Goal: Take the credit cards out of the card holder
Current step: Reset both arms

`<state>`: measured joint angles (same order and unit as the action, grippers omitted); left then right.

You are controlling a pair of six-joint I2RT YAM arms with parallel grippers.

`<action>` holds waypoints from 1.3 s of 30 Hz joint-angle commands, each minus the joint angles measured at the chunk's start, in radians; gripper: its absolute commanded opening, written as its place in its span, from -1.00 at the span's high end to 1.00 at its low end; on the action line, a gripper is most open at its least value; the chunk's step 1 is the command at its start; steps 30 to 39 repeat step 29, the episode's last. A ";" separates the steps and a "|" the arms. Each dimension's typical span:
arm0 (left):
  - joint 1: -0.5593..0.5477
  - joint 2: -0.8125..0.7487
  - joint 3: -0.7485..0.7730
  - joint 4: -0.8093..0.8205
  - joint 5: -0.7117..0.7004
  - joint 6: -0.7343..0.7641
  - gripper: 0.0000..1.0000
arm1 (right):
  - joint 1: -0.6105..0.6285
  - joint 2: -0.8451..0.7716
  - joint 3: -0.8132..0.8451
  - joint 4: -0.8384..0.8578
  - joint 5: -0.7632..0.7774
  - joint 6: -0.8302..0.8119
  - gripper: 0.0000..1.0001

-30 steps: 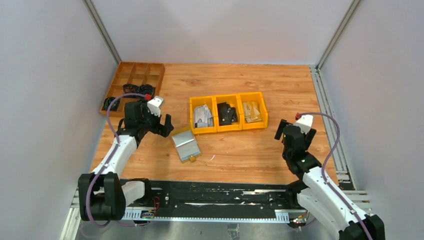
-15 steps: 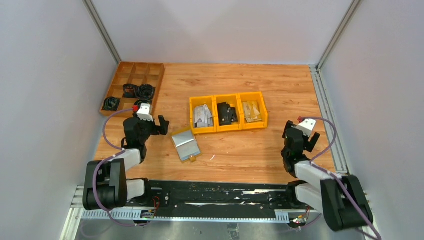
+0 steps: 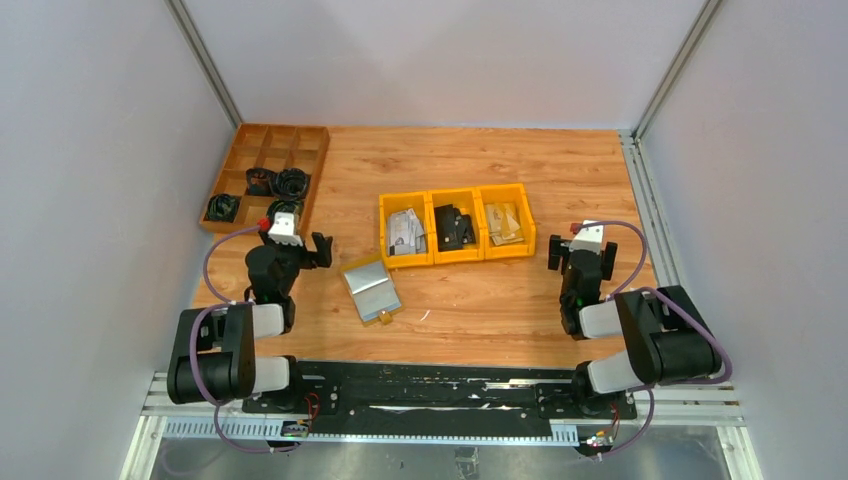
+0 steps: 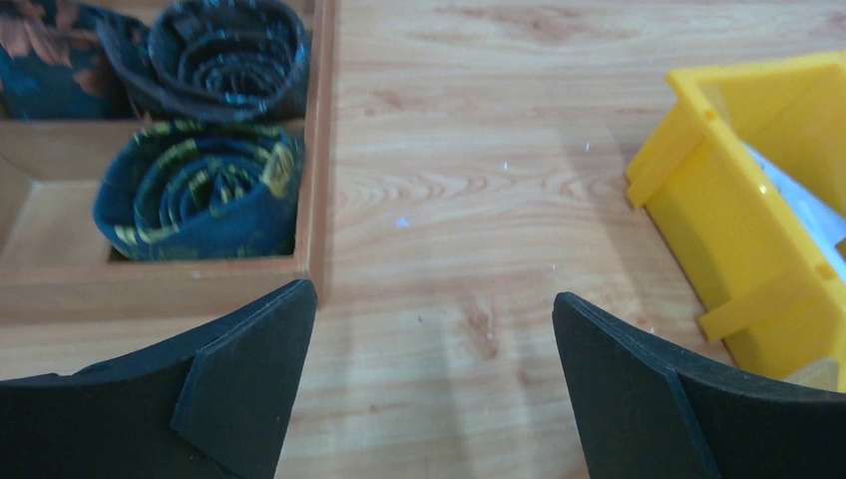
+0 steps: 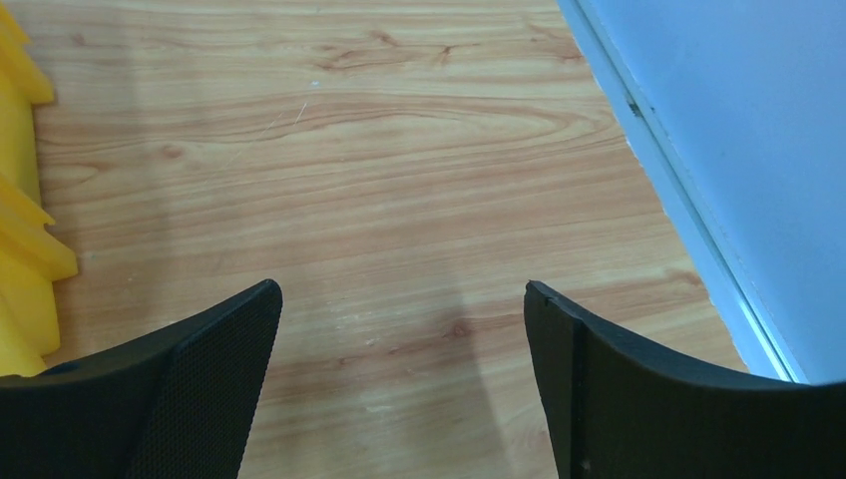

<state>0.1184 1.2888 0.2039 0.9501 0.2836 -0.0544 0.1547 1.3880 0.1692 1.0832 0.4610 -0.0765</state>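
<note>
The card holder [image 3: 371, 290] lies open on the wooden table, its grey inside facing up and a mustard-yellow edge and snap tab at its near end. Light grey, whitish flat cards [image 3: 405, 232] lie in the left yellow bin [image 3: 384, 232]; one white edge also shows in the left wrist view [image 4: 798, 200]. My left gripper [image 3: 293, 241] [image 4: 429, 299] is open and empty, low over bare wood to the left of the card holder. My right gripper [image 3: 582, 246] [image 5: 399, 289] is open and empty over bare wood to the right of the bins.
A row of three yellow bins [image 3: 458, 192] stands mid-table; the middle one holds black pieces, the right one tan pieces. A wooden compartment tray [image 3: 232, 170] with dark rolled items [image 4: 200, 195] sits at the far left. A metal rail [image 3: 650, 200] runs along the right edge.
Both arms have shifted a little. The left gripper drew back from the card holder. The right gripper came down a little. The card holder has not moved.
</note>
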 commanded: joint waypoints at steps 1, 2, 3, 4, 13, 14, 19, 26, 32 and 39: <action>0.003 0.013 -0.048 0.157 -0.013 0.045 -1.00 | -0.018 0.058 0.004 0.118 -0.035 -0.042 -0.89; -0.013 0.017 -0.056 0.166 -0.041 0.051 -1.00 | -0.018 0.060 0.029 0.072 -0.026 -0.034 -0.89; -0.044 0.042 -0.072 0.191 -0.080 0.088 -1.00 | -0.029 0.058 0.034 0.049 -0.032 -0.027 -0.90; -0.068 0.088 -0.098 0.313 -0.093 0.097 -1.00 | -0.041 0.054 0.039 0.035 -0.045 -0.013 -0.90; -0.099 0.061 -0.015 0.104 -0.244 0.077 -1.00 | -0.043 0.049 0.028 0.050 -0.080 -0.031 -0.94; -0.099 0.073 -0.016 0.120 -0.280 0.062 -1.00 | -0.043 0.051 0.028 0.055 -0.080 -0.032 -0.94; -0.100 0.079 -0.014 0.127 -0.269 0.068 -1.00 | -0.043 0.054 0.030 0.052 -0.082 -0.032 -0.96; -0.100 0.082 -0.019 0.146 -0.265 0.066 -1.00 | -0.061 0.050 0.045 0.011 -0.117 -0.017 -0.96; -0.100 0.082 -0.020 0.146 -0.265 0.067 -1.00 | -0.060 0.048 0.040 0.025 -0.116 -0.022 -0.96; -0.100 0.082 -0.020 0.146 -0.265 0.067 -1.00 | -0.060 0.048 0.040 0.025 -0.116 -0.022 -0.96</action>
